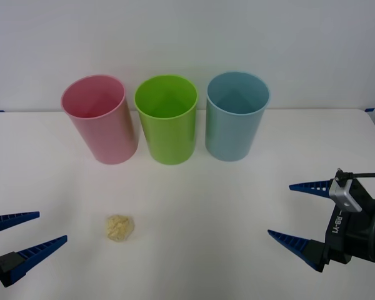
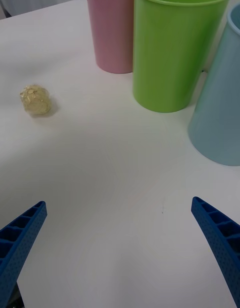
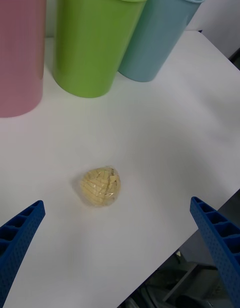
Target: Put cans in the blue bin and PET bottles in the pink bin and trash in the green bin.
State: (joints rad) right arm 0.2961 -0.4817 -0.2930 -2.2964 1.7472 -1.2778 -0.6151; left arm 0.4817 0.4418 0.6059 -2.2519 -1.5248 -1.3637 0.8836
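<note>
The trash — a roundish wad, no clear long axis — lies before the pink bin; left gripper and right gripper both gape, empty; its wrinkles are plainest in the left wrist view.

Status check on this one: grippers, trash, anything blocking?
Left gripper open, raised at table's near left; right gripper open, near right. Trash loose on table, in front of pink bin, untouched. Nothing in the way.
</note>
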